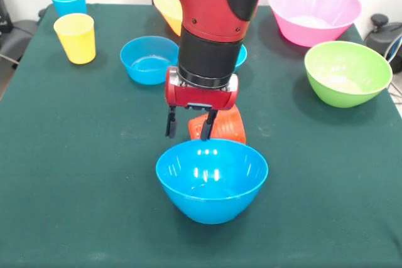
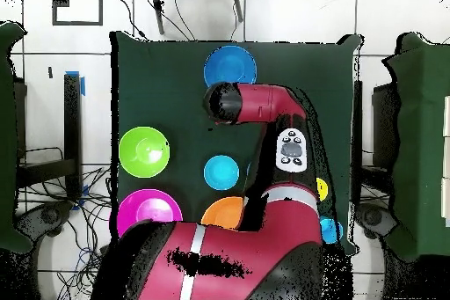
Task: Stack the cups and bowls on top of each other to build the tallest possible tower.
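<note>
The near blue bowl [image 1: 211,180] looks light, stiff and slick; the gripper [image 1: 190,127], fingers apart and empty, hangs by the fallen orange cup [image 1: 223,125], best pinched across its ribbed wall.

A dark green table [image 1: 75,155] carries scattered blue, green, pink and orange bowls [image 1: 212,180], plus three cups [image 1: 76,37].

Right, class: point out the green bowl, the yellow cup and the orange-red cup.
green bowl [image 1: 347,72]: front view, inside wall.
yellow cup [image 1: 76,39]: front view, outer side.
orange-red cup [image 1: 227,127]: front view, ribbed side, behind the gripper [image 1: 190,126].
</note>
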`<state>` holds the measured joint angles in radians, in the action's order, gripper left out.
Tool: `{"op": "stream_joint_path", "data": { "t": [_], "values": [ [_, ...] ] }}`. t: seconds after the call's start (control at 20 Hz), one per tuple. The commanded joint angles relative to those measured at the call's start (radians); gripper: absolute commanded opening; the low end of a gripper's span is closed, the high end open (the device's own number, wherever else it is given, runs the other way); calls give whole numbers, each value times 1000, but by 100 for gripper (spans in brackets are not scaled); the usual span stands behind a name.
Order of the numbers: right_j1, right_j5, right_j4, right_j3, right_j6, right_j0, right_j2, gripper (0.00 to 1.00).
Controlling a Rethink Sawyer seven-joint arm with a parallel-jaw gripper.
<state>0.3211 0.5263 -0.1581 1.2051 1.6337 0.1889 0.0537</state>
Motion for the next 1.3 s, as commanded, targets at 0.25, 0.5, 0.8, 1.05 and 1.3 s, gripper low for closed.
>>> {"op": "stream_joint_path", "data": {
  "t": [0.25,0.5,0.8,1.05,1.3],
  "values": [
    [-10,7,-16,18,56,-27,-82,100],
    [-6,15,-11,13,67,-38,-74,100],
    [5,37,-3,12,73,-46,-69,100],
    [57,69,7,55,60,-40,-74,100],
    [126,103,12,115,41,-30,-76,100]
  ]
}}
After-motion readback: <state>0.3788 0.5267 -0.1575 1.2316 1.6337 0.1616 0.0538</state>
